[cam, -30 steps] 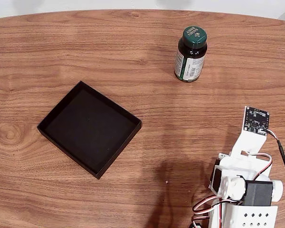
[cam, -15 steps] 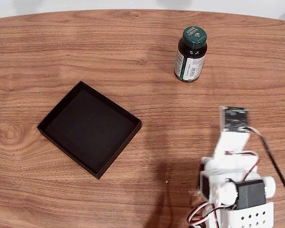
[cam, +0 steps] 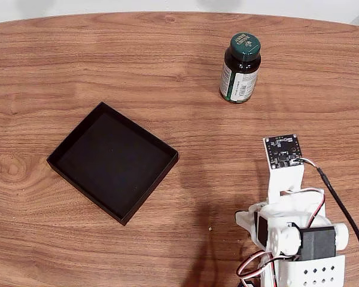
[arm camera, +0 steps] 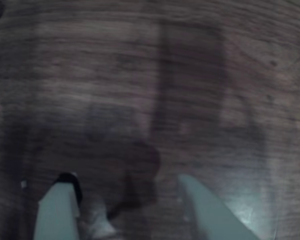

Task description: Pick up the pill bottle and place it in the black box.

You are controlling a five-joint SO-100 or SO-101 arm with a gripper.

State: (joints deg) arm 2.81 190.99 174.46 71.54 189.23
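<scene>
On the desk point(cam: 137, 66) I see the pill bottle point(cam: 240, 68) upright near the far edge, well apart from the black box point(cam: 112, 160). My gripper point(arm camera: 125, 197) hangs empty, fingers spread.

The pill bottle point(cam: 240, 69) stands upright on the wooden table point(cam: 167, 60) in the fixed view: dark amber-brown body, dark green ribbed screw cap with pale lettering, white-and-green printed label. The black box point(cam: 112, 161) is a shallow square matte black tray with low thin walls, lying flat, corners rotated diamond-wise. It sits well apart from the bottle, lower left of it.
</scene>
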